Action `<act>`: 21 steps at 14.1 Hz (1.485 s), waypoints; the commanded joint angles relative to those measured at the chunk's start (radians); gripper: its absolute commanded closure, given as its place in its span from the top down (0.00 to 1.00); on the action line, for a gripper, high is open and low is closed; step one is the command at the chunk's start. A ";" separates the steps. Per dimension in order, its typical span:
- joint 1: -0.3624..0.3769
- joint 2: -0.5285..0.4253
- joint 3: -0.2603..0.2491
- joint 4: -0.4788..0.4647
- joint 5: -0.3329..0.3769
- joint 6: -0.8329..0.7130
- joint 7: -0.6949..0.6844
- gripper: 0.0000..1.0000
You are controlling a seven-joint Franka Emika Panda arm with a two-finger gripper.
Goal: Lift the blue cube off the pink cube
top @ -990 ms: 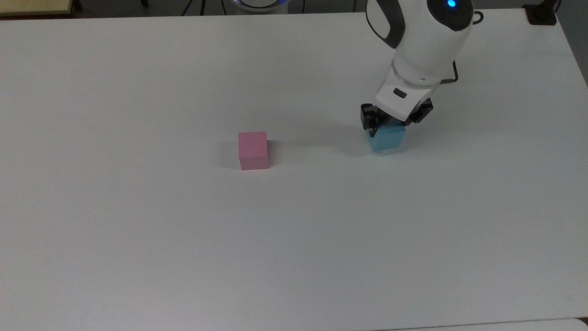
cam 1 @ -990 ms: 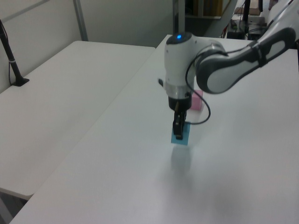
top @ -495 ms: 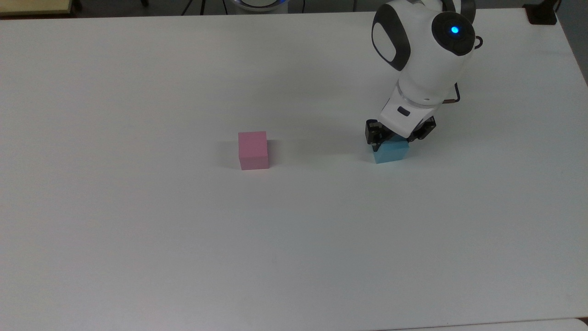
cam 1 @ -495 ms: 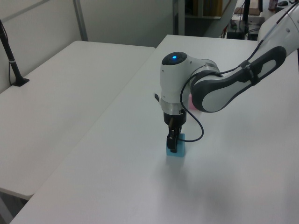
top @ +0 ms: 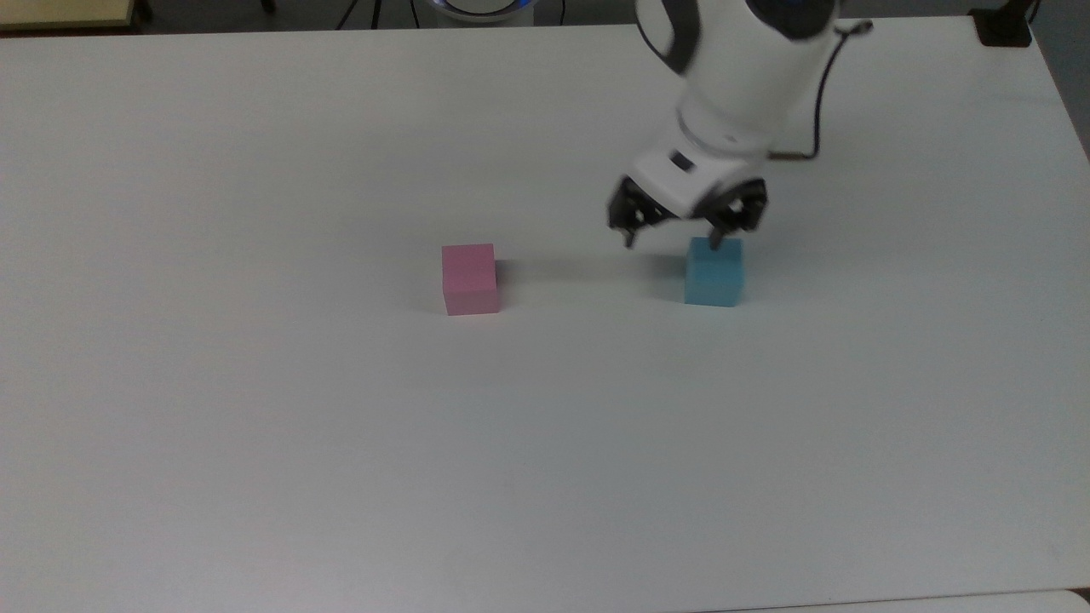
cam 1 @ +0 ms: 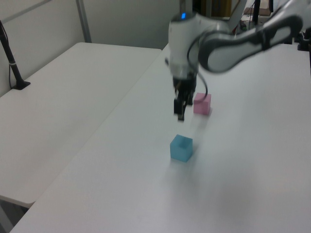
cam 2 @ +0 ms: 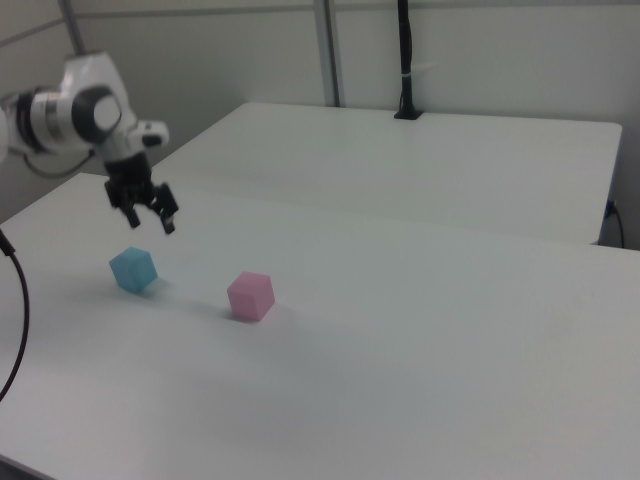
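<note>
Jaws of the black two-finger gripper (top: pixel 673 238) stand spread wide and empty above the small matte light blue cube (top: pixel 714 272), which rests freed on the white counter (top: pixel 341 443), well apart from the small matte pale pink cube (top: pixel 469 278).

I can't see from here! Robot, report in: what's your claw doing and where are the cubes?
End effector open, holding nothing, raised above the table. Blue cube on the table, apart from pink cube. Nothing in the way.
</note>
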 commanded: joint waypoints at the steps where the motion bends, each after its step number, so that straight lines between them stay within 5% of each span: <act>1: -0.126 -0.167 0.007 -0.048 -0.034 -0.159 -0.098 1.00; 5: -0.220 -0.228 -0.028 -0.053 -0.099 -0.247 -0.267 1.00; 9: -0.310 -0.308 -0.040 -0.096 -0.086 -0.250 -0.339 1.00; 21: -0.326 -0.294 -0.046 -0.090 -0.074 -0.251 -0.339 1.00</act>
